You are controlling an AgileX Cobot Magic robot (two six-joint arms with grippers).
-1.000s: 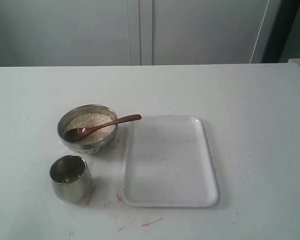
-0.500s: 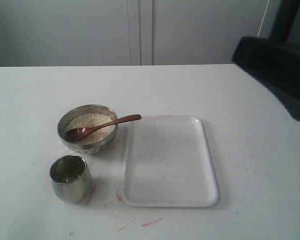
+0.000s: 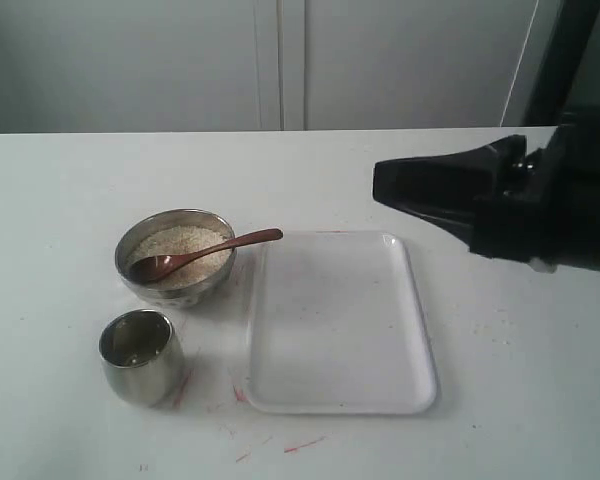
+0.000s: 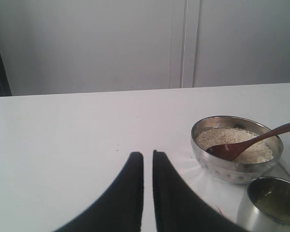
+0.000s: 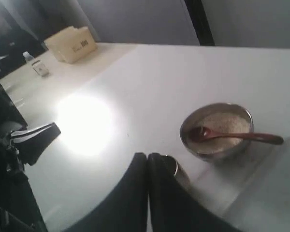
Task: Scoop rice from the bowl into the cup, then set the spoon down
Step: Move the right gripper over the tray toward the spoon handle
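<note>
The steel bowl (image 3: 175, 262) holds off-white rice (image 3: 185, 243). The dark wooden spoon (image 3: 205, 252) lies with its scoop in the rice and its handle over the rim towards the tray. The steel cup (image 3: 140, 356) stands just in front of the bowl. My right gripper (image 3: 376, 186) hangs shut above the table beyond the tray's far right corner, well apart from the spoon. In the right wrist view its tips (image 5: 147, 155) partly hide the cup (image 5: 172, 166). My left gripper (image 4: 145, 154) is open and empty, left of the bowl (image 4: 237, 162) and cup (image 4: 273, 205).
A white plastic tray (image 3: 335, 325) lies flat right of the bowl. Red marks (image 3: 305, 443) streak the table near the front edge. In the right wrist view a cream box (image 5: 72, 43) and a small bottle (image 5: 37, 66) stand far off.
My right arm has come in from the right and swung left and lower over the table. Bowl, spoon, cup and tray have not moved.
</note>
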